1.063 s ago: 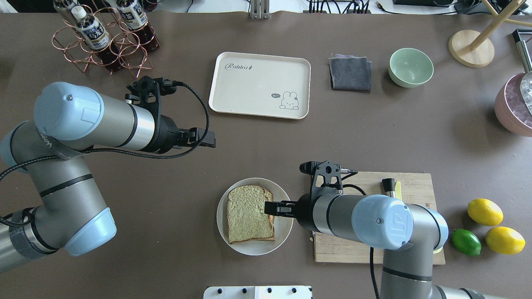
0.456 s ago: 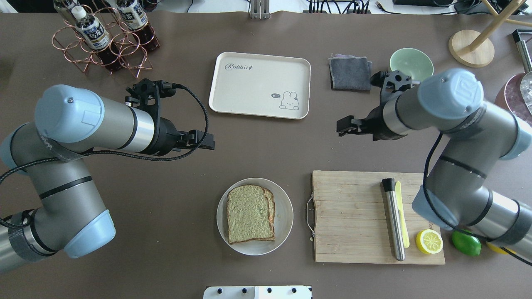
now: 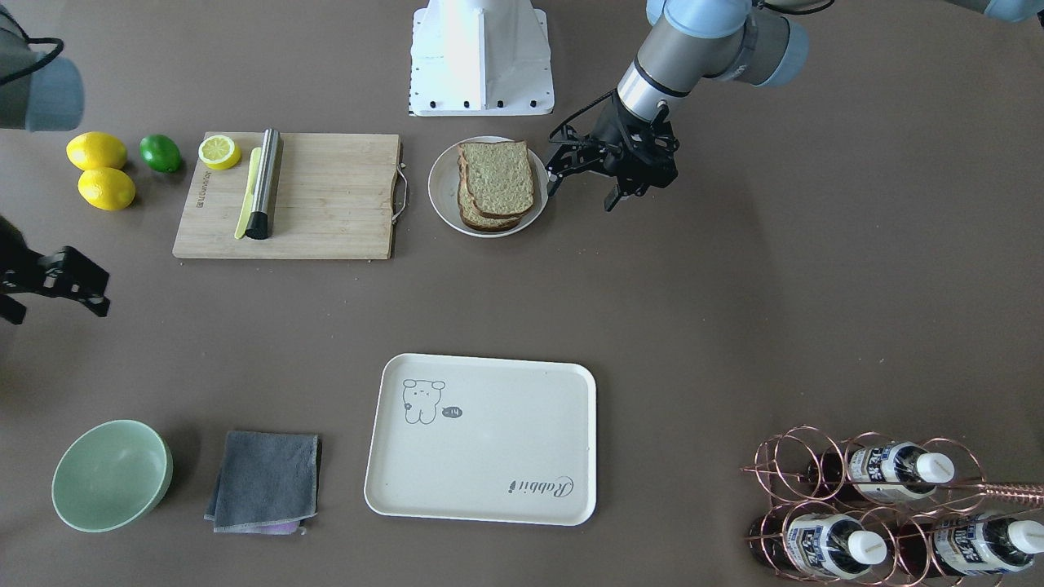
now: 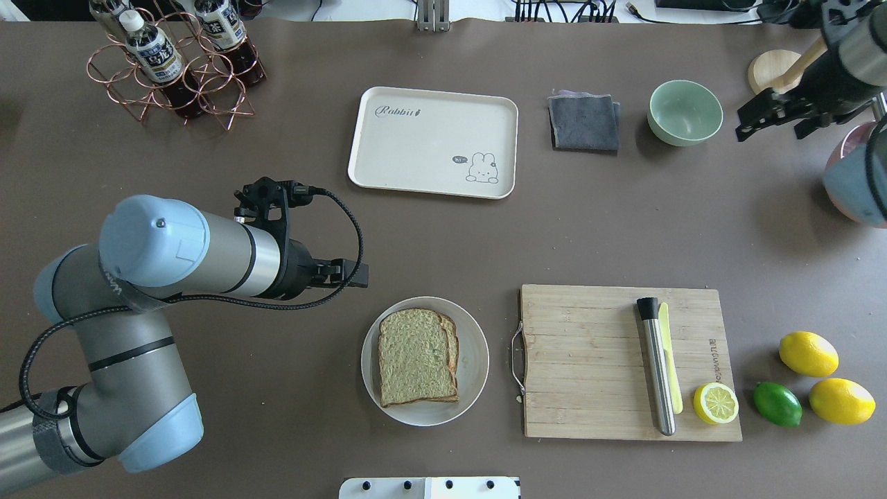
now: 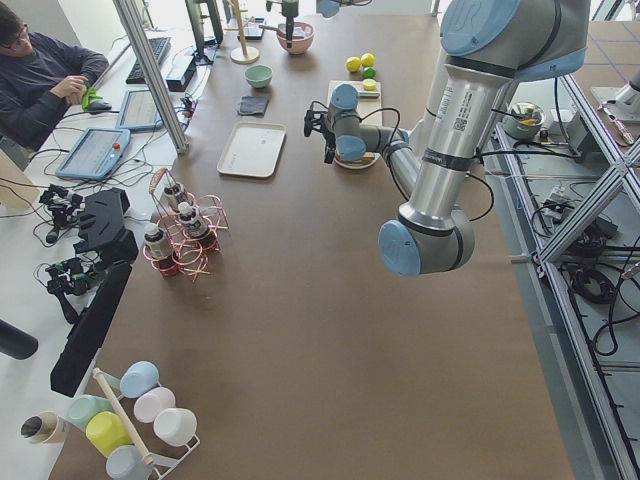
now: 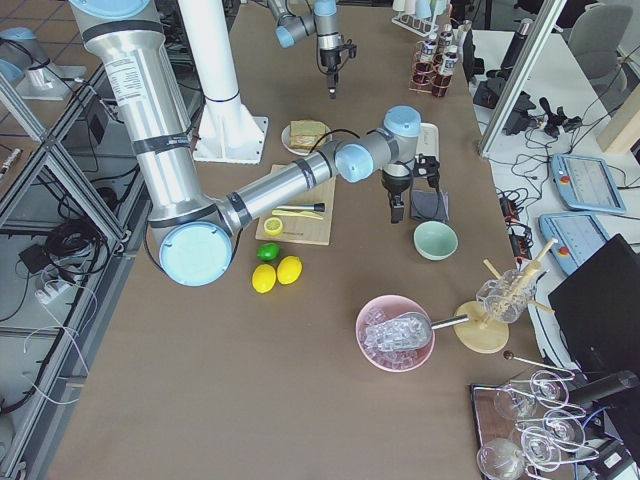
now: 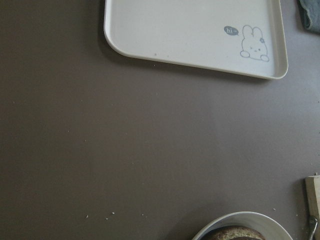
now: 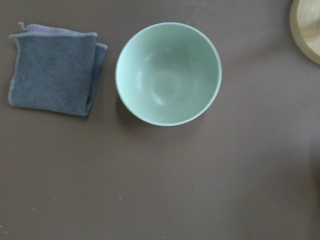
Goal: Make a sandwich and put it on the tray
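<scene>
A matte brown cover is lying smooth over the long table, which is standing in a lab with framed workstations along its sides and a person sitting at a desk. The sandwich, two square slices of porous tan bread with dark crusts stacked slightly askew, is sitting on a round glossy white plate near the robot's edge. The tray, cream, rectangular with rounded corners and a raised rim, is lying bare well apart from it, farther across the table. The left gripper is hanging just beside the plate's rim with its jaws standing apart and holding nothing. The right gripper is hovering near a pale green glazed bowl, its jaws also spread and empty. A folded grey terry cloth is resting beside the bowl. A grained wooden cutting board is carrying a brushed steel cylinder and a lemon half, and a copper wire rack is cradling bottles
</scene>
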